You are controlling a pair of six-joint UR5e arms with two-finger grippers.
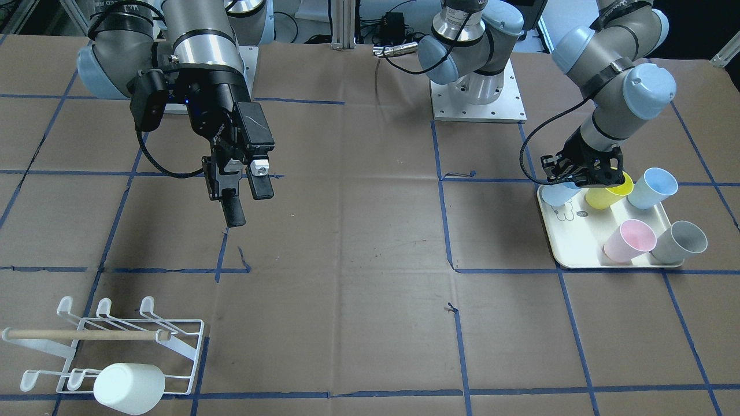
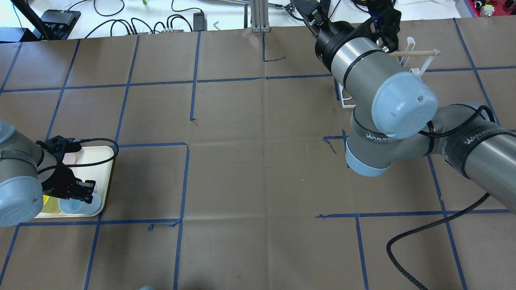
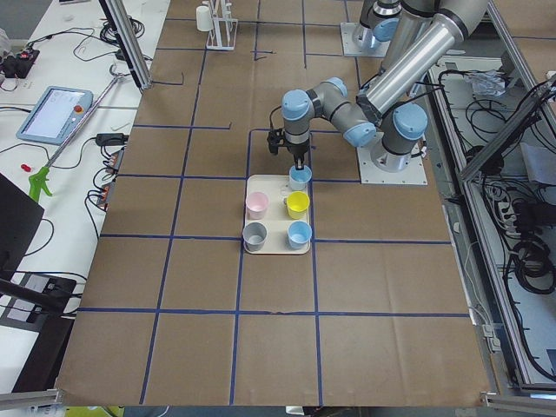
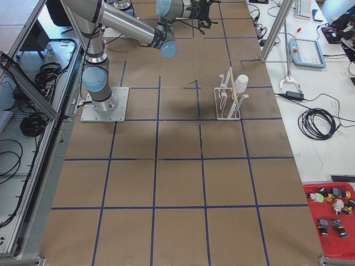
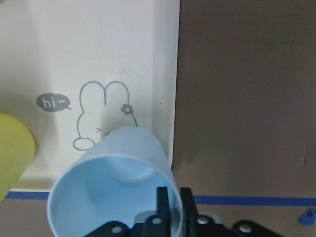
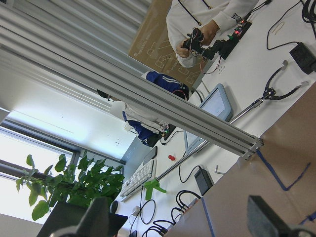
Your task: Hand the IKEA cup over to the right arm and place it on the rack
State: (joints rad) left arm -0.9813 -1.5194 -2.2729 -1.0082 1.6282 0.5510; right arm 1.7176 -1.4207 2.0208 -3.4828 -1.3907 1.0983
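The wall of a pale blue cup point(image 5: 106, 195) is pinched at the rim by the left claw point(image 5: 174, 202) at a corner of the cream tray point(image 1: 578, 245). The right claw point(image 1: 248, 203) is held spread and empty above the worktop point(image 1: 370, 260), well apart from the rack point(image 1: 87, 334), where a white cup point(image 1: 128, 387) is seen.

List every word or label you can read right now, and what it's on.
"hi~": grey speech bubble on the cream tray, beside a rabbit drawing.
"WANJEE": white letters on a black band round the right arm; the small line beneath is unreadable.
White lettering on the right gripper: too blurred to read.
Blue cup in the left gripper: no text.
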